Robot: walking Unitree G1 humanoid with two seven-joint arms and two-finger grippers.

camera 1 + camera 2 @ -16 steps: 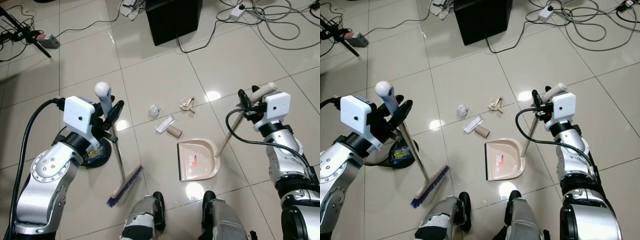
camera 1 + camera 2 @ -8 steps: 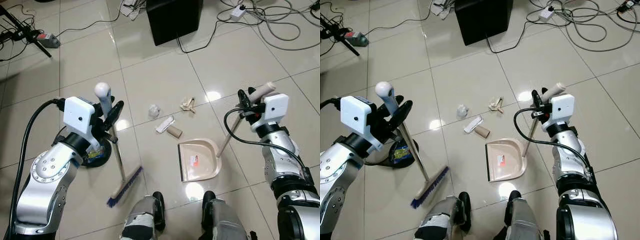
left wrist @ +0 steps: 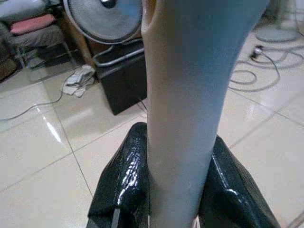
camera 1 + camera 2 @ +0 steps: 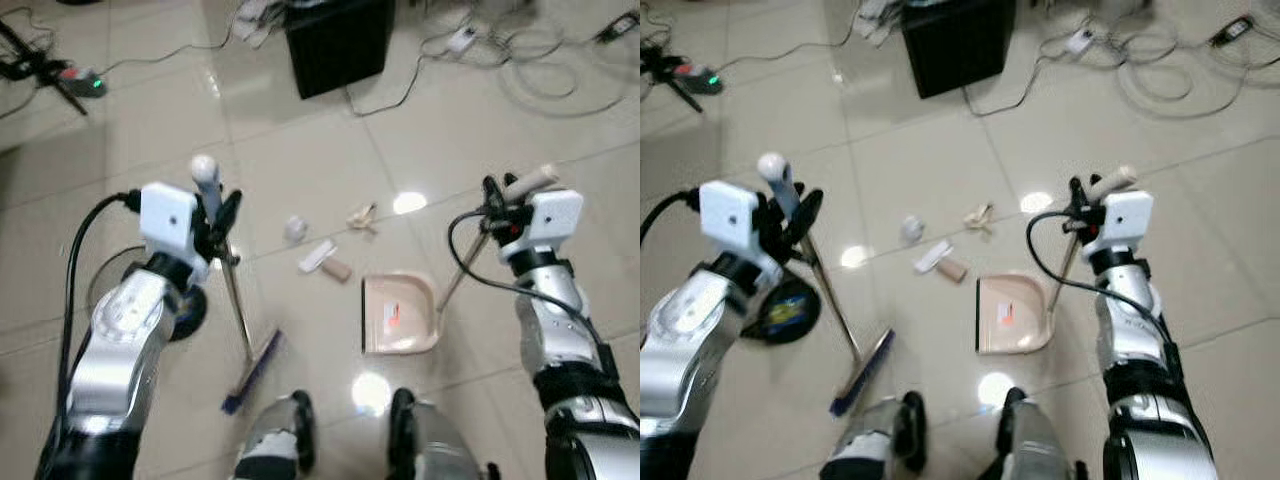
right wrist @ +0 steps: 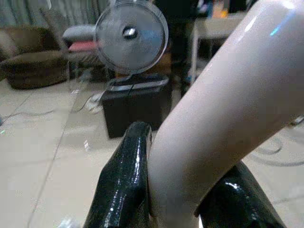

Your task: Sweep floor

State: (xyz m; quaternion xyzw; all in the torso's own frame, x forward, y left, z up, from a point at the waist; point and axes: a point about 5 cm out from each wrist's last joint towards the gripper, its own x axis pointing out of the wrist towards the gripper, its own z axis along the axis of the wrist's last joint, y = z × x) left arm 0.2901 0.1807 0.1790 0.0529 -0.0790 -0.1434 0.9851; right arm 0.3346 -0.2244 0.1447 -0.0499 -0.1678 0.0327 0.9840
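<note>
Glossy tiled floor w/ scraps (image 4: 325,258) just beyond dustpan (image 4: 399,314). Left gripper (image 4: 222,218) clamped on broom (image 4: 236,310), bristles down left of pan; right gripper (image 4: 494,200) clamped on pan handle. Setup step; next, sweep scraps into pan.

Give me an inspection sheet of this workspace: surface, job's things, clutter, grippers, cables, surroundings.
Surface: glossy beige tiled floor with lamp glare.
Job's things: broom, blue bristles on the floor before the robot's feet; beige dustpan lying flat, its long handle rising to the right.
Clutter: crumpled wrapper, white packet, cardboard tube, tan scrap, loosely grouped just beyond the dustpan.
Grippers: left gripper shut on the broom handle; right gripper shut on the dustpan handle.
Cables: loose cables and a power strip at the far right.
Surroundings: black box; standing fan; round dark base beside the left arm.
</note>
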